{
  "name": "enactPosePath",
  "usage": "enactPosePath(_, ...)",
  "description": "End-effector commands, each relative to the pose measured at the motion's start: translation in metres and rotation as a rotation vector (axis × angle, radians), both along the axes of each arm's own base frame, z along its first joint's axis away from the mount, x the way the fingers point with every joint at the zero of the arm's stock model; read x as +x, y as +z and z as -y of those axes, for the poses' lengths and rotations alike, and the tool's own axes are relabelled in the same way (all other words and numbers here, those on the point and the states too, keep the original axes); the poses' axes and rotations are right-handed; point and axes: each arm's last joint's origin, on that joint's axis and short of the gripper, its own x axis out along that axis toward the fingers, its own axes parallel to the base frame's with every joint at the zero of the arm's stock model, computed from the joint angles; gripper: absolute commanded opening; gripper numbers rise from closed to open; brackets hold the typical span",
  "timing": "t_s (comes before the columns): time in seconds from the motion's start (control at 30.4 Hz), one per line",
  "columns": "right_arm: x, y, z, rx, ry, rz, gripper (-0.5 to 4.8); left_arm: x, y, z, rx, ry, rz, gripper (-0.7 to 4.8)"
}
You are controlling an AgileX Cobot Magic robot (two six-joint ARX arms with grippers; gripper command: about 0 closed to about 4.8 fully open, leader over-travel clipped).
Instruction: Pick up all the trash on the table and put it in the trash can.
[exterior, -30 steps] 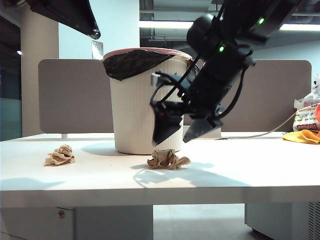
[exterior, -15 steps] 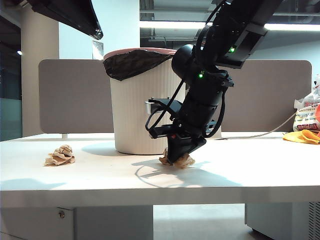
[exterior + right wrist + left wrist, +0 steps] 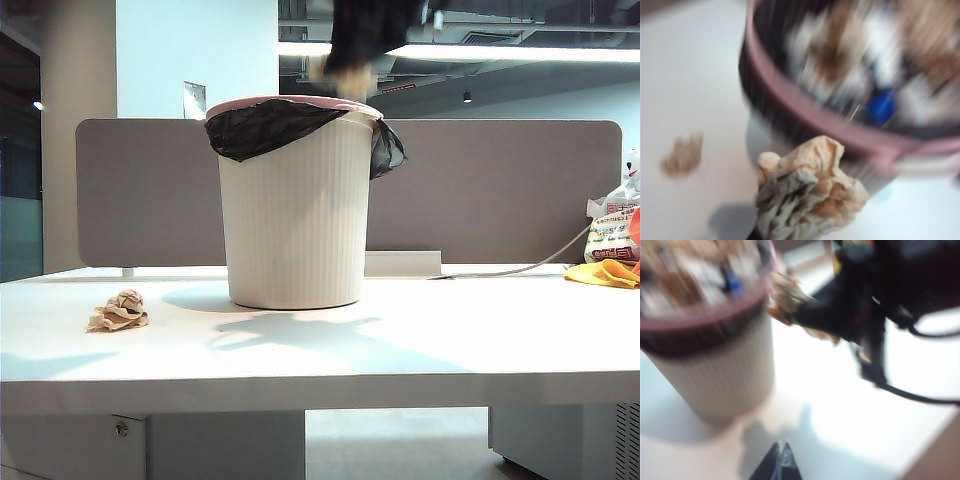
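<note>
We are holding one wad of paper (image 3: pixel 807 192) in the right gripper (image 3: pixel 345 72), jaws closed tight on it, up above the pink rim of the trash can (image 3: pixel 295 210) near its right side. From the right wrist the wad fills the foreground, its crumpled folds bulging out around the grip. The bin below is already showing a blurred jumble of rubbish.

We are judging this paper to be very light, soft and springy: it is squashing under the jaws rather than resisting, and nothing in it looks fragile or slippery. Pinching through the thick middle of the wad looks safest to us, since a loose outer flap could tear or slide free.

A second wad (image 3: pixel 119 310) is lying on the table (image 3: pixel 420 350), well to the left of the can, and is asking for the same central pinch.

The left gripper (image 3: pixel 781 466) is hovering over the table beside the can, fingertips together and holding nothing.
</note>
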Motion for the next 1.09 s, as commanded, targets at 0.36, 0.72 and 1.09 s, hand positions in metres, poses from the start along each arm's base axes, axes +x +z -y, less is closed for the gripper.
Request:
enactPosePath(0.36,0.036,0.088,-0.015,0.163,-0.002,0.312,-0.05,0.021,0.091,-0.035,-0.138,0.085,0.193,-0.05)
enactPosePath(0.72,0.115,0.042,-0.035,0.204,-0.053,0.233,-0.05,0.029,0.076,-0.032,-0.055,0.086,0.080,-0.05)
enactPosePath(1.09,0.120,0.033,-0.038,0.190,-0.052,0.217,4.53,0.029,0.071,-0.033,-0.027,0.089,0.043,-0.06)
